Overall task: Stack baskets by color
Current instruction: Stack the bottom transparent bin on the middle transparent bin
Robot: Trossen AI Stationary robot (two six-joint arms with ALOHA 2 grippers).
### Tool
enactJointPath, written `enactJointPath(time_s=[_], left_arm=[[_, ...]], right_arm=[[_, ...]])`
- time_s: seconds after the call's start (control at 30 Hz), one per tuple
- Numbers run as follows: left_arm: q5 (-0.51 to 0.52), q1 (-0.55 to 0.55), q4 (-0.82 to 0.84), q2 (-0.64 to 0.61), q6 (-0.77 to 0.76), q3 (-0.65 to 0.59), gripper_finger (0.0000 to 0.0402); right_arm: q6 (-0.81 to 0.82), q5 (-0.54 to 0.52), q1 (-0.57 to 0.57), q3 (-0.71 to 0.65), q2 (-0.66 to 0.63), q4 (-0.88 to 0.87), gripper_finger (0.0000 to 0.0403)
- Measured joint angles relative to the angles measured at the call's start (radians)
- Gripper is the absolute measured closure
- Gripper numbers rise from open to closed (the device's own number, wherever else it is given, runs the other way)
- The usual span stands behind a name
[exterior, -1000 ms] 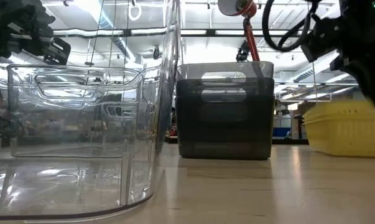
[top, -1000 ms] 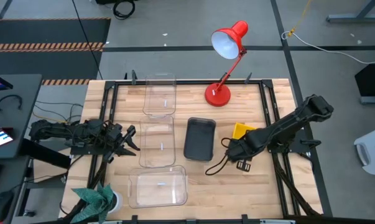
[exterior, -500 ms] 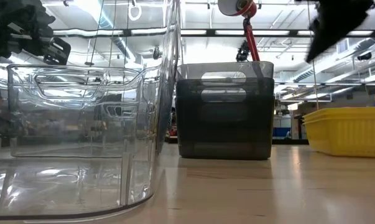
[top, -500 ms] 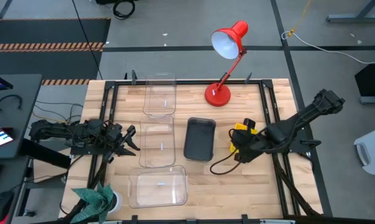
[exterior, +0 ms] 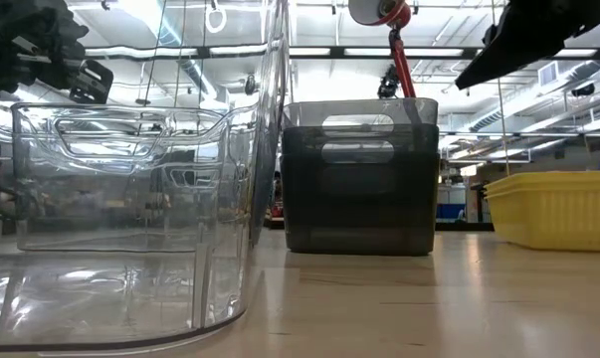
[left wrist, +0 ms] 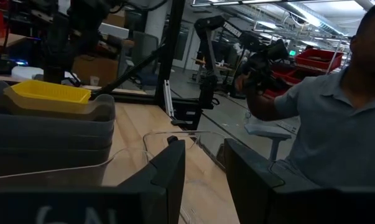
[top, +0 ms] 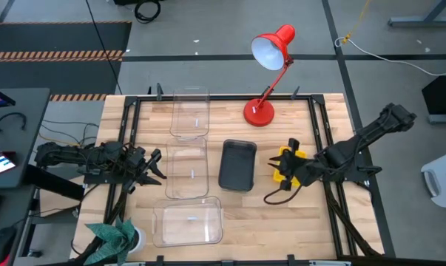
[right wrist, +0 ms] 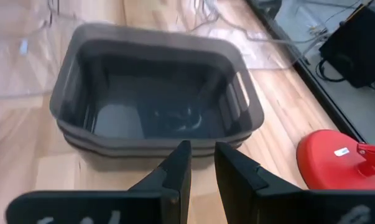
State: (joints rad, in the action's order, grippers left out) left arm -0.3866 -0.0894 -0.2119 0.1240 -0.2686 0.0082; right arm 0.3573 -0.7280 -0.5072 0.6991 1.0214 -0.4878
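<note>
Three clear baskets [top: 189, 114], [top: 187, 171], [top: 187, 222] stand in a row down the table's left half, each on its bottom. A nested stack of dark grey baskets [top: 237, 164] [right wrist: 156, 112] stands at the middle. Yellow baskets [top: 289, 157] [exterior: 558, 209] rest on the table to its right. My right gripper [top: 283, 168] [right wrist: 203, 165] hangs above the yellow baskets, slanting down toward the grey stack, slightly open with nothing between its fingers. My left gripper [top: 157, 166] [left wrist: 204, 174] waits at the table's left edge, level and open.
A red desk lamp stands on its base [top: 258, 112] [right wrist: 339, 155] at the far edge, behind the grey stack. A green object [top: 112, 236] lies at the near left corner. A person [left wrist: 336, 112] stands beyond the table. Bare wood lies near the front right.
My right gripper has risen from beside the yellow baskets and tipped up from pointing down to slanting toward the grey stack, shifting a little toward the far edge. The yellow baskets stay on the table.
</note>
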Motion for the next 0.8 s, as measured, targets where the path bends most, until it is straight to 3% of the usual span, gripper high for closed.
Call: enactJointPath(time_s=[0.1,0.23,0.43,0.8], left_arm=[[0.035,0.000,-0.010,0.000,0.001,0.000,0.0285],[0.179,0.000,-0.065,0.000,-0.140,0.000,0.0285],[0.373,0.000,-0.122,0.000,-0.227,0.000,0.0285],[0.423,0.001,-0.174,0.000,-0.262,0.000,0.0285]], right_arm=[[-0.002,-0.010,-0.009,-0.035,-0.040,0.056,0.0325],[-0.003,-0.004,-0.047,-0.057,-0.090,0.085,0.0325],[-0.046,-0.020,-0.103,-0.073,-0.161,0.123,0.0325],[-0.065,-0.045,-0.117,-0.121,-0.189,0.177,0.0325]])
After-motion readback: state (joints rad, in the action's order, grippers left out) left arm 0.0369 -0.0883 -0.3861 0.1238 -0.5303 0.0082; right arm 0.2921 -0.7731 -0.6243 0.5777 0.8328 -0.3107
